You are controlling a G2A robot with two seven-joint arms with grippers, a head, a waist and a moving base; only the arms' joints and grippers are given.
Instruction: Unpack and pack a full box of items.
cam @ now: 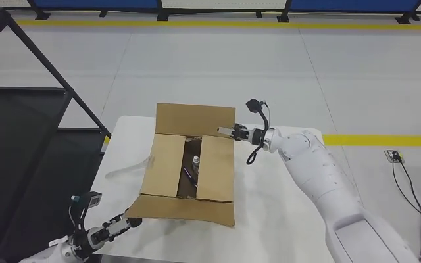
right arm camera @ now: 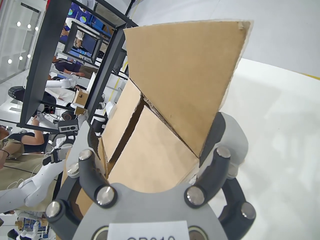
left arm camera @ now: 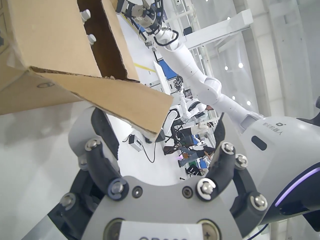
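Left pincer [left arm camera: 160, 124] hangs spread, the near flap [left arm camera: 125, 101] corner between its tips. Right pincer [right arm camera: 153, 126] is spread astride the far corner of the cardboard box [cam: 216, 167] mid-tabletop [cam: 276, 214]. Flaps look light and stiff, so pinch the edges. Inside are white-capped bottles [left arm camera: 85, 14], perhaps more hidden.

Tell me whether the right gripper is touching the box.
Touching. The right wrist view shows the box's raised flap between the right gripper's open fingers, its edge pressed against one finger pad.
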